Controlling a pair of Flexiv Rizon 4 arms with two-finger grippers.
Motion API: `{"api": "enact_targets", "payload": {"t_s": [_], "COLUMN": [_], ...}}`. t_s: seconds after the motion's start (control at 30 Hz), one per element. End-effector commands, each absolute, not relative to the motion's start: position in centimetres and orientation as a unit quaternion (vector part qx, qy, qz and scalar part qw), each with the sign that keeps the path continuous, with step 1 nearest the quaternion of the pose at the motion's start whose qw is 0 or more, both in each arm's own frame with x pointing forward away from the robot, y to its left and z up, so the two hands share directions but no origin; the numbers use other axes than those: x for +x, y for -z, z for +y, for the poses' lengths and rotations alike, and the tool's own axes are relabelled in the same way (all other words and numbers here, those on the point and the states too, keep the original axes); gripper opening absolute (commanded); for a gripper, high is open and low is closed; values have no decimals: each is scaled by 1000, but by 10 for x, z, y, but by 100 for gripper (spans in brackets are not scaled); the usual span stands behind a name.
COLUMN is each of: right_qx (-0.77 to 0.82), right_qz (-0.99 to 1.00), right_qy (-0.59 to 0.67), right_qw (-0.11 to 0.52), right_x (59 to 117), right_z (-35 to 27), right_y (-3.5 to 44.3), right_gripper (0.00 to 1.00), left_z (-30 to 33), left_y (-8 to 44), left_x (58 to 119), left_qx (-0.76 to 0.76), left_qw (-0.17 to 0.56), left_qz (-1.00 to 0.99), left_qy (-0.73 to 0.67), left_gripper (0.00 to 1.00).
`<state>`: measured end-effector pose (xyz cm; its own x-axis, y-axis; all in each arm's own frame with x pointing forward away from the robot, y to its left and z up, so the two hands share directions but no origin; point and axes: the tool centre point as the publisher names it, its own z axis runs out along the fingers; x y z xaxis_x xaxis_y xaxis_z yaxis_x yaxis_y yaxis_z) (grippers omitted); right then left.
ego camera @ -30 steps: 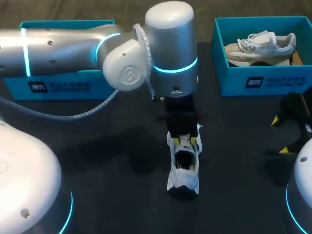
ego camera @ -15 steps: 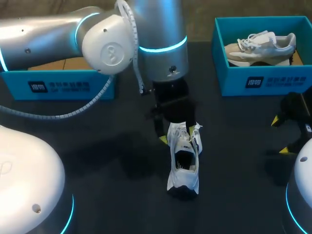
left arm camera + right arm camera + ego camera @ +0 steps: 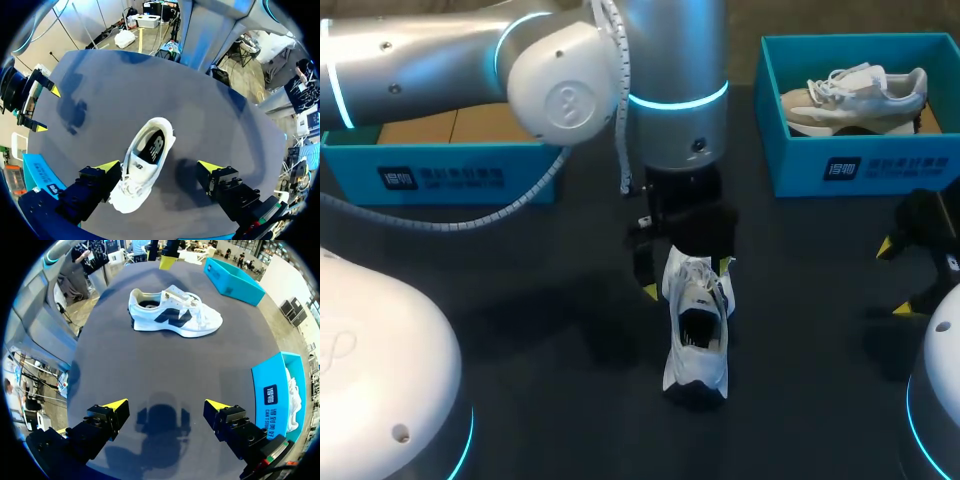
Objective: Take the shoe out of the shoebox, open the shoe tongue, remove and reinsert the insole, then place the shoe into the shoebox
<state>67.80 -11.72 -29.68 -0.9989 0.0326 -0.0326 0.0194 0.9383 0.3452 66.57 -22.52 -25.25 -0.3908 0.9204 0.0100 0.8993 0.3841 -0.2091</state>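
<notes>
White mesh and smooth panels with a dark side logo make up the shoe (image 3: 697, 335). It stands upright on its sole near the middle of the dark table (image 3: 570, 400), out of the box. From where I stand it looks light and soft in the upper, with a stiffer rubbery sole and heel. A hold across the sides at midfoot should be firm, while the toe would likely squash.

The laces (image 3: 192, 301) are loose cord, and the tongue under them is hard to pick out. It probably wants a pinch at its top edge. The dark insole (image 3: 152, 147) shows in the opening. It seems thin and floppy, best lifted at the heel end.

The left gripper (image 3: 688, 280) hangs over the lace end with its fingers spread wide, one just beside the forefoot and the other apart. The right gripper (image 3: 166, 405) is parted too, holding nothing, well away from the shoe. One teal shoebox (image 3: 440, 175) shows a cardboard floor, and the other box (image 3: 860, 165) holds a second pale shoe (image 3: 855, 95).
</notes>
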Motion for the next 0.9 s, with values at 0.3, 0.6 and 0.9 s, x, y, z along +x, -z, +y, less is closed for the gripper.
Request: {"api": "enact_targets", "payload": {"t_s": [0.3,0.6,0.9], "right_qx": [13,13,13], "right_qz": [985,985,985], "right_qy": [-174,-174,-174], "right_qw": [19,19,19], "right_x": [677,677,677], "right_z": [-117,-117,-117], "right_y": [297,297,297], "right_gripper": [100,100,100], "left_z": [-227,-216,-220], "left_y": [260,282,304], "left_x": [619,602,587], "left_qx": [-249,-119,-77], "left_qw": [102,94,61], "left_qz": [-960,-983,-992], "left_qy": [-73,-104,-79], "left_gripper": [100,100,100]}}
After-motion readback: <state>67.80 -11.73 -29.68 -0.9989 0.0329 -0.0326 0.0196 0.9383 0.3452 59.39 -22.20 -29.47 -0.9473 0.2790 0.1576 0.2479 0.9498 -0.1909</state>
